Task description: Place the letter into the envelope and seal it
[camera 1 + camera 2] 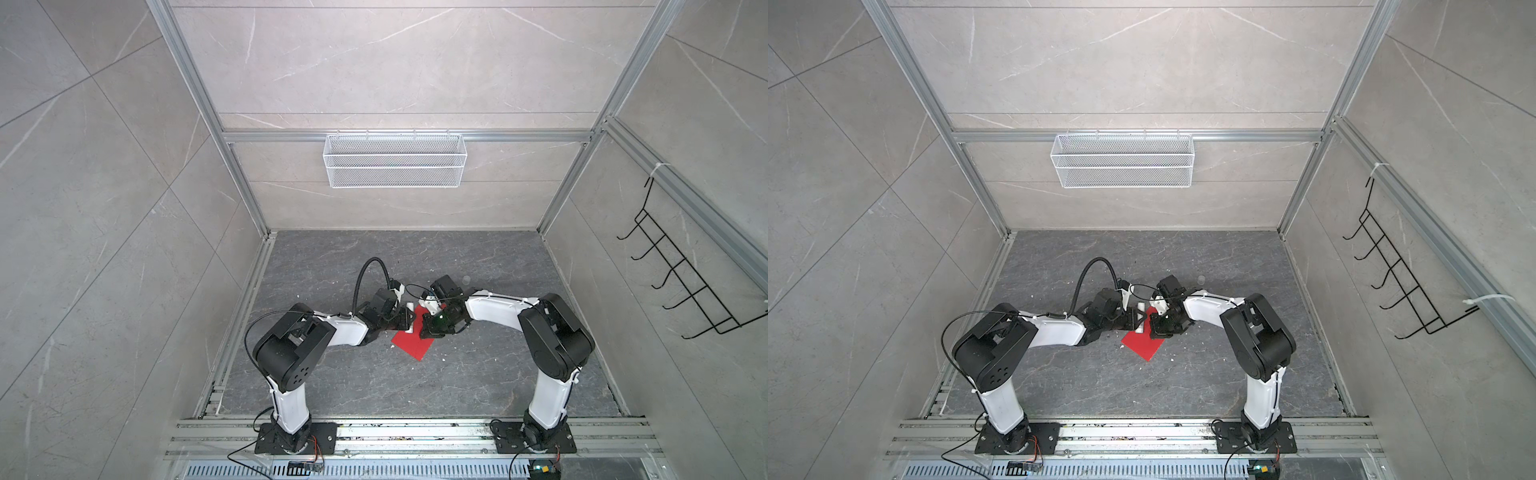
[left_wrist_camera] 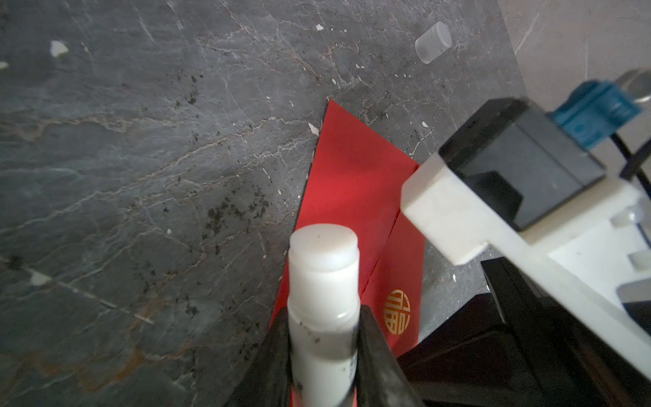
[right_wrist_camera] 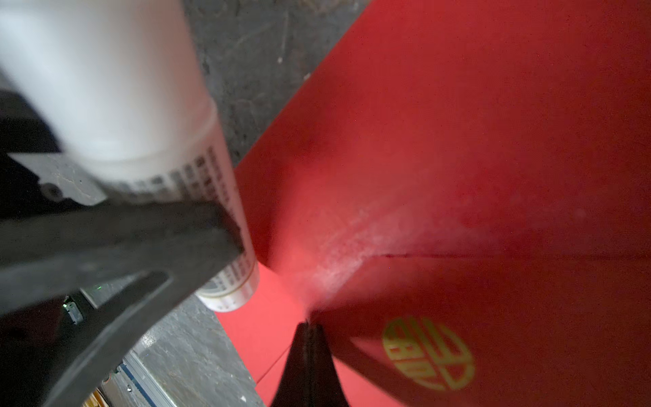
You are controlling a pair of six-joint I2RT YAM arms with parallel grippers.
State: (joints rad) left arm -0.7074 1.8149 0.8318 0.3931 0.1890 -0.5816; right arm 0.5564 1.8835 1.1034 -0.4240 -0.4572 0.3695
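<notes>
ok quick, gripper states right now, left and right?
Left gripper: closed on the glue stick.
Right gripper: shut, pinching the flap edge of the envelope.

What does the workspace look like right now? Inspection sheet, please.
Surface: dark marbled tabletop, scattered white flecks.
Job's things: red envelope between the arms, whitish smear by its fold; letter not seen.
Clutter: translucent cap lying loose beyond the envelope.
Grippers: left gripper jaws clamp an uncapped glue stick; right gripper jaws shut on the envelope's edge near its gold emblem.
Cables: black cable loops above the left wrist, off the envelope.
Surroundings: white mesh basket on back wall; black hook rack on side wall.
</notes>
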